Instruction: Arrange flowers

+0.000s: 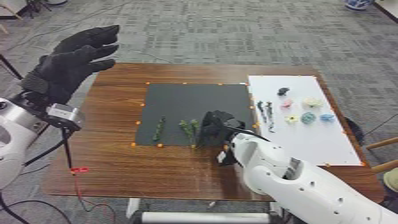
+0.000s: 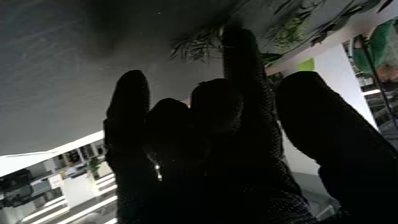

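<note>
By the mat's (image 1: pixel 182 100) near edge, the right hand (image 1: pixel 213 132), fingers apart, might bump the green stems (image 1: pixel 188 128) crooked because they lie so close.

Green leafy sprigs (image 1: pixel 159 130), lying roughly parallel on the black mat (image 1: pixel 195 100); pastel flower heads (image 1: pixel 308 118), clustered beside dark slender sprigs (image 1: pixel 270 116) on the white board (image 1: pixel 311 145).

Black mat (image 1: pixel 169 100) beside white board (image 1: pixel 311 145)

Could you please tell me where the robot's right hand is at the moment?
In the head view, the right hand is at the near right corner of the black mat, just right of the green stems.
</note>
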Robot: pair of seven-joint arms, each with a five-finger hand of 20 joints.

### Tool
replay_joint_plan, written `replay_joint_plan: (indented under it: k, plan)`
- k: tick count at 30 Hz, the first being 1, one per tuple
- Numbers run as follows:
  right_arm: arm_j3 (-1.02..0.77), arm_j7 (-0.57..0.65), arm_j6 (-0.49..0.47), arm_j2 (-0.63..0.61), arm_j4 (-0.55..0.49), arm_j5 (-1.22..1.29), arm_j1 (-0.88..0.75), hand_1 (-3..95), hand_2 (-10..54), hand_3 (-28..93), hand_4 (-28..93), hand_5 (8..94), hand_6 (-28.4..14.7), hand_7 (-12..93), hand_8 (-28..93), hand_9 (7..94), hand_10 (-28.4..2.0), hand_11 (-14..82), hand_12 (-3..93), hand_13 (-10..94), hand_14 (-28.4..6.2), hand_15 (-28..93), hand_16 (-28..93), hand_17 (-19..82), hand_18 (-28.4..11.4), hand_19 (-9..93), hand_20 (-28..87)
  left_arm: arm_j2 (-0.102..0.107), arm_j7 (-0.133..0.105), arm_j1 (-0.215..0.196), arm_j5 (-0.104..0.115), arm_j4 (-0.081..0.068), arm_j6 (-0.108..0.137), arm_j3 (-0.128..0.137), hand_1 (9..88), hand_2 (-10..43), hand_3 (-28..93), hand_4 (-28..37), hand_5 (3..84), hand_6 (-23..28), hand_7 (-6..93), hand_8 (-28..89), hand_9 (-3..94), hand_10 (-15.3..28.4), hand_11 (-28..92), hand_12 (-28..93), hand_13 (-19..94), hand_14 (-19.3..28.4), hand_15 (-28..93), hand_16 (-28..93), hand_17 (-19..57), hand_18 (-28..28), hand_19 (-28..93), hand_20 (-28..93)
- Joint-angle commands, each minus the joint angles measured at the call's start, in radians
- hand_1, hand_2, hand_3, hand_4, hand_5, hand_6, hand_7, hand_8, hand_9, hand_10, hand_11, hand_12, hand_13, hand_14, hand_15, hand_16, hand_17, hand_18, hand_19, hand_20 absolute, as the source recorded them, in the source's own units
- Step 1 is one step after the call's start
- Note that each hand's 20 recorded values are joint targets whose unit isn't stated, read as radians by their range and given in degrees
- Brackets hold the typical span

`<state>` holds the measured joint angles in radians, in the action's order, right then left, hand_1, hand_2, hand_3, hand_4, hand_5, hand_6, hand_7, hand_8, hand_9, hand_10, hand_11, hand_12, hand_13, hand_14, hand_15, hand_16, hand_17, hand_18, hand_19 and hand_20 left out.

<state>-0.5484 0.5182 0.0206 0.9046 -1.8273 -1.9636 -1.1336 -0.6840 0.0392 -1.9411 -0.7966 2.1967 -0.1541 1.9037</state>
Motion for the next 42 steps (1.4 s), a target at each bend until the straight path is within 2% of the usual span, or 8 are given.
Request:
replay_joint_plan:
  k: [1,11,22,24,27,29,32,42]
  plan:
    - [-0.002,0.014,0.020,0.043,0.003,-0.016,0.014,20.9,7.6,93,-11,68.3,-3.1,18,-11,73.3,-12.7,55.2,59.6,69,-12.6,82,46,28,-21.1,75,44,-0.004,0.000,0.008,0.004,-0.005,0.003,-0.008,25.2,-9.3,63,-28.3,19.1,1.4,19.9,-9,11.5,7.7,20,19,3,10.6,37,-6,-12.3,19.2,33,11]
    - [0.018,0.039,0.140,0.038,-0.021,-0.066,0.046,20.9,7.1,93,-13,64.2,-3.5,18,-11,70.6,-12.9,54.7,60.9,68,-12.8,81,47,28,-20.8,74,43,-0.007,0.000,0.005,0.003,-0.006,0.005,-0.011,25.2,-9.2,63,-28.3,19.1,1.4,19.7,-9,11.4,7.7,20,19,3,10.6,37,-6,-12.2,19.1,33,11]
    - [-0.104,0.050,0.262,-0.082,-0.128,-0.053,-0.033,19.4,7.4,92,-15,60.9,-4.7,17,-10,67.3,-14.5,58.9,52.8,65,-13.1,81,47,27,-21.0,74,44,-0.019,0.003,-0.016,0.005,-0.002,0.007,0.001,25.3,-9.2,63,-28.3,19.0,1.3,20.0,-9,11.5,7.6,20,19,3,10.6,37,-6,-12.3,19.1,33,11]
    - [-0.256,-0.074,0.175,-0.099,-0.173,0.065,-0.143,19.3,7.4,92,-15,60.9,-4.5,17,-10,67.2,-14.4,59.2,52.2,65,-13.0,81,46,27,-21.0,74,44,-0.019,0.003,-0.017,0.004,-0.001,0.006,0.001,25.3,-9.2,63,-28.3,19.0,1.4,20.0,-9,11.4,7.7,20,19,3,10.6,37,-6,-12.3,19.1,33,11]
    - [-0.502,-0.308,-0.116,-0.101,-0.197,0.274,-0.295,23.7,5.3,93,-14,61.9,-3.4,19,-11,68.1,-13.4,53.8,61.6,65,-12.9,81,46,27,-20.7,74,44,-0.016,0.002,-0.023,0.003,0.001,0.006,0.007,25.4,-9.1,63,-28.3,19.1,1.4,19.9,-9,11.4,7.7,20,19,3,10.5,37,-6,-12.3,19.1,33,11]
    - [-0.596,-0.396,-0.319,-0.096,-0.189,0.323,-0.344,26.8,3.4,93,-11,62.2,-2.3,19,-11,69.6,-12.5,49.5,67.1,65,-13.1,81,46,27,-20.6,74,44,-0.012,0.003,-0.025,0.006,0.002,0.009,0.011,25.3,-9.1,63,-28.3,19.1,1.4,19.9,-9,11.4,7.6,20,19,3,10.5,37,-6,-12.3,19.1,33,11]
    - [-0.617,-0.447,-0.478,-0.104,-0.161,0.402,-0.358,30.1,2.9,93,-9,59.5,0.3,19,-11,70.8,-12.1,44.7,72.7,65,-13.7,81,46,26,-20.5,73,44,-0.013,0.001,-0.029,0.006,0.003,0.013,0.016,25.4,-9.1,63,-28.3,19.0,1.3,20.0,-9,11.4,7.7,20,19,3,10.5,37,-6,-12.4,19.1,33,11]
    - [-0.500,-0.464,-0.536,-0.107,-0.128,0.277,-0.317,29.6,4.7,93,-7,53.2,1.6,17,-13,71.7,-12.4,46.0,70.8,66,-14.2,82,46,26,-21.0,73,44,-0.010,0.000,-0.020,0.006,0.002,0.013,0.012,25.2,-9.2,63,-28.3,19.1,1.4,19.8,-9,11.5,7.7,20,19,3,10.6,37,-6,-12.4,19.1,33,11]
